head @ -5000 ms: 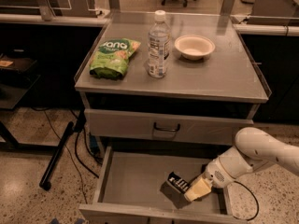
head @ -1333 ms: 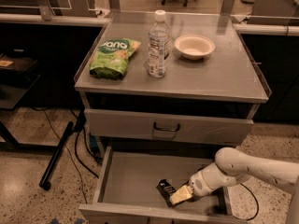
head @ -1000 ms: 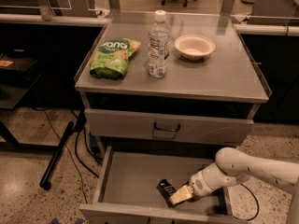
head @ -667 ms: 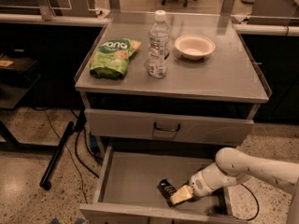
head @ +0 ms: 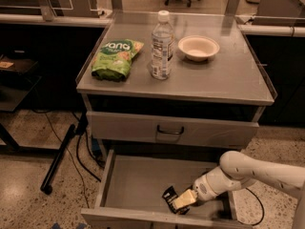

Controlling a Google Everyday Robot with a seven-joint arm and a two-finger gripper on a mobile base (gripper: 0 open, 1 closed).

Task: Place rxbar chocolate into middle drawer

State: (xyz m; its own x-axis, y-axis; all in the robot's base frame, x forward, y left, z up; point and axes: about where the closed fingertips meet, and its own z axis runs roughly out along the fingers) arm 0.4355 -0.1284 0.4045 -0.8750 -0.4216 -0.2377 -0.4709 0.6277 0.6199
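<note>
Rxbar chocolate (head: 169, 195): black wrapper, tilted on edge, low over the floor of the middle drawer (head: 138, 187), towards its front right. Drawer pulled out; rest of its grey floor bare.

Hand (head: 182, 201): inside the drawer, just right of the bar, pale fingers opening at the bar's right end. White arm (head: 248, 168) reaches in from the right over the drawer's side wall.

Above: closed drawer front (head: 128, 128) with dark loop handle (head: 170, 130).

Tabletop (head: 228, 75): green snack bag (head: 116, 58) at left, clear water bottle (head: 162, 46) upright at centre, pale bowl (head: 198, 47) just right of the bottle.
</note>
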